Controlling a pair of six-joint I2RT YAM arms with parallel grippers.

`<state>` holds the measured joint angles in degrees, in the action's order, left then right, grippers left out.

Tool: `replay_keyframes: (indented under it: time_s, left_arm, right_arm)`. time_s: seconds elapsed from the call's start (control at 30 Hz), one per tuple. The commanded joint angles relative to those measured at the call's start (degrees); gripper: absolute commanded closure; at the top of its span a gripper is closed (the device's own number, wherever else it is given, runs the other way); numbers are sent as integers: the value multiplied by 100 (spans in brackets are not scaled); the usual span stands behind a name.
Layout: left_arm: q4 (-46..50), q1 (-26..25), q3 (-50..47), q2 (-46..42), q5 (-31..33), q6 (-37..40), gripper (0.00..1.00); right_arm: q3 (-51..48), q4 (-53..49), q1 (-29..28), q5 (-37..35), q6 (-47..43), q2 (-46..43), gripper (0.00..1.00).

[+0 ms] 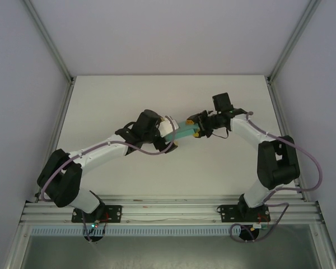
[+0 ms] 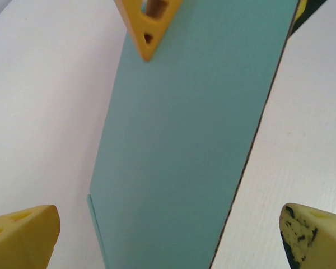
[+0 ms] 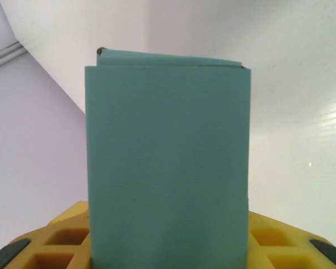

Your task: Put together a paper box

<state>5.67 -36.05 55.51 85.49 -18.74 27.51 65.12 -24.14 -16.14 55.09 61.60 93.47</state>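
paper box [image 1: 185,131] is mid-desk, up between the two hands, white desk [image 1: 157,95] around it; both arms reach in toward centre from their own sides; left hand [image 1: 171,133] at the box's left end, right hand [image 1: 197,130] at its right end

left hand: released; left wrist view has its two yellow fingertips [image 2: 22,235] spread wide in the bottom corners, with a clear gap from each to the card; the box [image 2: 185,140] runs up the middle as a flat teal face, tilted; brown raw edge down its right side; thin flap edge peeking out at lower left; a yellow finger [image 2: 148,28] of the right hand lies on that face at the far end

right hand: grasping the paper box; in the right wrist view the box [image 3: 168,151] stands straight out from the hand, near end down between the yellow fingers [image 3: 56,241], one on each side; at the far end a second layer of card shows just behind the top edge; corners look square; can't tell whether that end is closed off
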Motion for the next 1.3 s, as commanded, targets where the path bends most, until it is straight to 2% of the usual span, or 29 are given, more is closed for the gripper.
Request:
replay_keyframes:
  time_s: [0.0,0.27,0.4,0.53,0.77,0.83,1.1,1.2,1.27]
  left_arm:
    - [286,-22,112,8,453,357,0]
    - [324,-125,218,187,1015,442,2]
    - [301,-231,252,196,1204,492,14]
    - [225,-296,270,246,1397,562,33]
    - [246,-350,310,171,1400,628,45]
    - [276,-350,312,131,1406,662,48]
    - [524,-350,354,144,1553,763,55]
    - [692,-354,377,55,1486,771,56]
    - [831,-350,379,20,1434,796,56]
  right_arm:
    - [168,-426,30,450,291,-154,62]
    - [150,-338,33,650,576,-287,62]
    - [145,-354,32,699,621,-321,62]
    - [116,-354,32,742,647,-371,60]
    - [114,-320,39,755,608,-382,49]
    - [123,-310,41,739,573,-382,49]
    - [137,-246,101,553,362,-338,36]
    - [115,-259,206,302,229,-395,22]
    - [76,-168,300,81,115,-473,9]
